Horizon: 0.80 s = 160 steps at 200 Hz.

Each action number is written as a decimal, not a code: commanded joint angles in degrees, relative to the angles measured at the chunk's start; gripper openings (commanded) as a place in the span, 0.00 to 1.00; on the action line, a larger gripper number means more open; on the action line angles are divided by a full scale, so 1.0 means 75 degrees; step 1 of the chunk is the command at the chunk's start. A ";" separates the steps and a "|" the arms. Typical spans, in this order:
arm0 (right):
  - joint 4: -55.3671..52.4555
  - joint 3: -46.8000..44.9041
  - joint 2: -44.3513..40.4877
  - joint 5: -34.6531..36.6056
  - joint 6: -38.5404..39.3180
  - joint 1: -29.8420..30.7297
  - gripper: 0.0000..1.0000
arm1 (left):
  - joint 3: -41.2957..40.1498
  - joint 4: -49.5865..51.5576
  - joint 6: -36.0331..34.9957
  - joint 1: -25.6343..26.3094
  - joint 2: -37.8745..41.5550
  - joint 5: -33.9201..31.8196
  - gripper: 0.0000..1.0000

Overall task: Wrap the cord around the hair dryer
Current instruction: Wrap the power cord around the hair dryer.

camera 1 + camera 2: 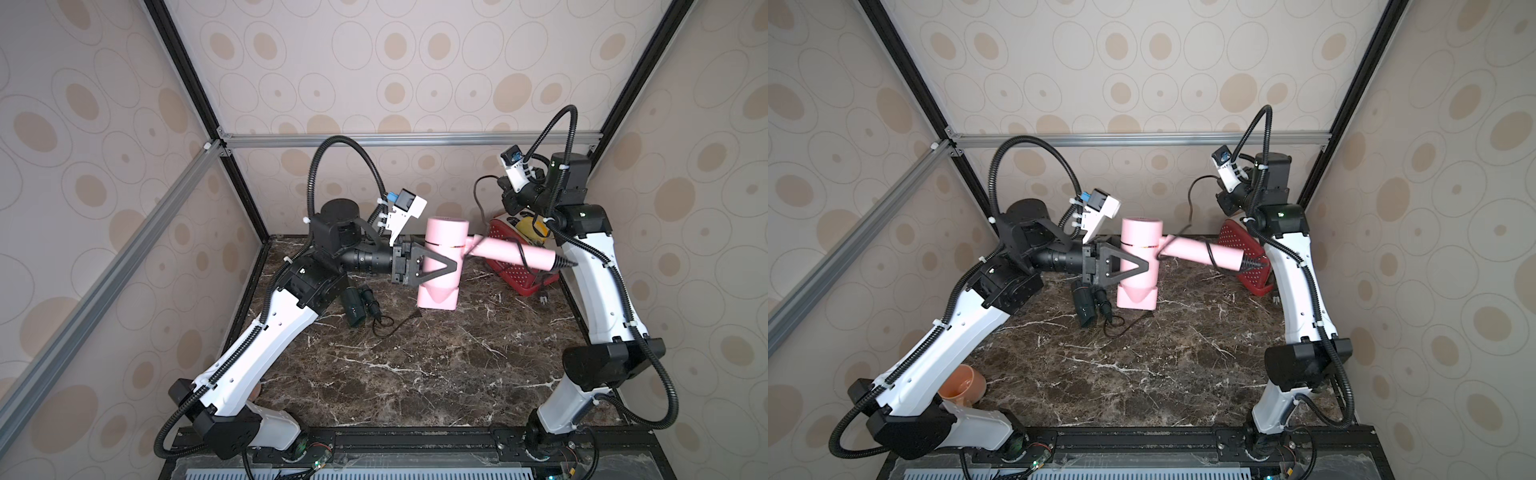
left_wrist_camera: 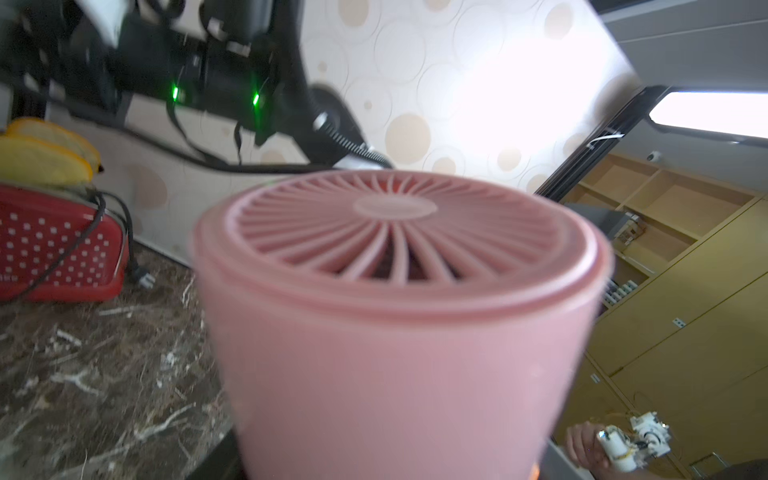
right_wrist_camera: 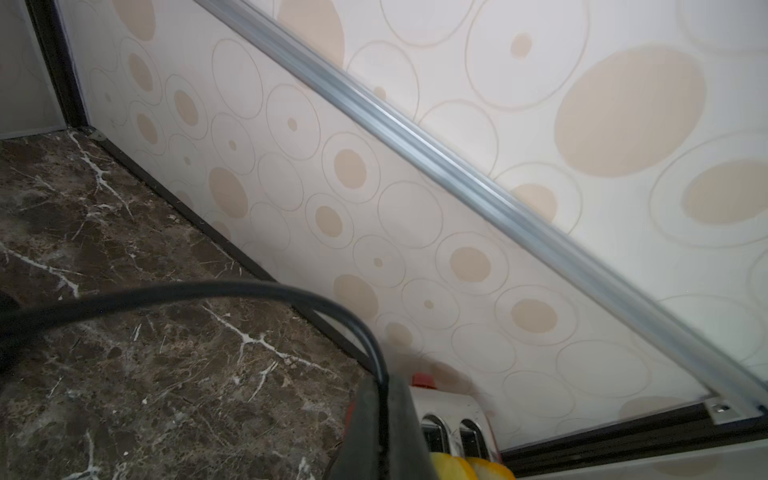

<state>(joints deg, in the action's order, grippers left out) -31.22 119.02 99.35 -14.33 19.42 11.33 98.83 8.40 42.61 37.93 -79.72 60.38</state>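
A pink hair dryer (image 1: 446,237) (image 1: 1140,235) hangs sideways above the marble table, its handle (image 1: 498,249) pointing right. My left gripper (image 1: 451,268) (image 1: 1142,266) is shut on its barrel. In the left wrist view the dryer's grille end (image 2: 395,232) fills the frame and the fingers are mostly hidden. The black cord (image 1: 520,255) (image 1: 1210,253) crosses the handle and rises at the back (image 1: 478,187). There my raised right gripper (image 1: 503,185) (image 1: 1220,187) (image 3: 384,419) is shut on the cord (image 3: 208,291). The plug (image 1: 542,297) (image 2: 143,278) lies on the table.
A red dotted toaster (image 1: 515,276) (image 1: 1250,249) (image 2: 54,249) holding yellow slices stands at the back right, under the handle. A dark green device with a thin cable (image 1: 355,305) (image 1: 1086,305) lies under the left wrist. An orange cup (image 1: 963,386) sits front left.
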 commanded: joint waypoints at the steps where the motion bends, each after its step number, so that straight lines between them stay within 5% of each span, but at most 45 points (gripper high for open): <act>1: 0.0529 -0.0753 -0.0303 -0.1222 -0.0675 0.0021 0.00 | 0.0695 -0.2373 0.1007 -0.0300 0.0257 -0.0005 0.00; 28: 0.1013 -0.2414 -0.0934 -0.1603 -0.0962 0.0143 0.00 | 0.0805 -0.3597 0.1155 -0.0847 0.0192 -0.0706 0.00; 89: 0.0103 -0.5093 -0.3262 -0.1666 -0.0572 0.1465 0.00 | 0.2558 -0.0383 -0.2011 -0.2205 -0.0490 -0.2173 0.00; 120: -0.1253 -0.5310 -0.4469 -0.1097 -0.0364 0.2411 0.00 | 0.3950 0.2129 -0.4008 -0.2852 -0.1212 -0.3123 0.00; 160: -0.2820 -0.4486 -0.5329 -0.0406 -0.0488 0.3297 0.00 | 0.4000 0.3299 -0.4999 -0.3618 -0.1744 -0.3659 0.00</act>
<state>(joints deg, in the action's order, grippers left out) -42.87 81.34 61.89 -21.34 15.25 33.34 127.94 24.99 14.39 13.63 -90.74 37.41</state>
